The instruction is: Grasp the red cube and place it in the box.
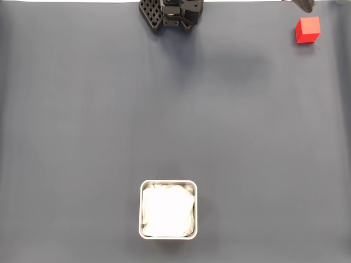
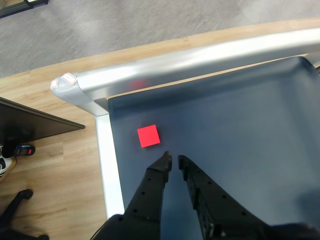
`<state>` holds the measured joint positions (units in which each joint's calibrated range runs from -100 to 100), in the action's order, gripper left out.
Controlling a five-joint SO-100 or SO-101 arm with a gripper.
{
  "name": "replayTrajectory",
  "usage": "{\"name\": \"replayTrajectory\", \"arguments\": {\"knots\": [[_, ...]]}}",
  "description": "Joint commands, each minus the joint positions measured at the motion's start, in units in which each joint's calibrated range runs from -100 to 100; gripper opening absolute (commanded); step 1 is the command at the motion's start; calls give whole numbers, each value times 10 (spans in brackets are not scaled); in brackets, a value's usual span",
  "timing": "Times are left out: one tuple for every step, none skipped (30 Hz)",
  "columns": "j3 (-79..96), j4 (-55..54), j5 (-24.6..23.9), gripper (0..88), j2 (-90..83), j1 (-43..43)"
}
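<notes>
The red cube sits at the far right of the dark mat's top edge in the fixed view. In the wrist view the red cube lies near the mat's corner, just ahead and slightly left of my gripper. The black fingers are nearly together with nothing between them, a short way off the cube and not touching it. The box, square with a metallic rim and white lining, stands near the bottom middle of the fixed view, far from the cube.
The arm's black base stands at the top middle. A dark part of the arm pokes in just above the cube. A silver table frame runs close behind and beside the cube, with wooden floor beyond.
</notes>
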<state>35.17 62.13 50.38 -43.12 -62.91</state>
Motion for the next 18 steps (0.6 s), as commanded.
{"name": "replayTrajectory", "arguments": {"knots": [[3, -18, 7, 47, -7, -5], [7, -20, 9, 62, -7, -4], [11, -23, 11, 76, -7, -2], [16, -26, 12, 88, -7, -2], [21, -30, 14, 102, -7, -1], [27, -34, 15, 117, -7, -1], [31, -38, 17, 131, -7, -1], [35, -43, 18, 145, -6, -2], [38, -49, 20, 155, -3, -2], [39, -55, 21, 164, 0, -3], [40, -61, 23, 174, 3, -4], [41, -67, 25, 182, 7, -4], [42, -72, 28, 191, 10, -4], [42, -76, 32, 198, 14, -3], [42, -81, 34, 207, 20, -3], [42, -87, 36, 217, 25, -2], [42, -93, 37, 225, 30, -2], [42, -99, 38, 231, 35, -2]]}}
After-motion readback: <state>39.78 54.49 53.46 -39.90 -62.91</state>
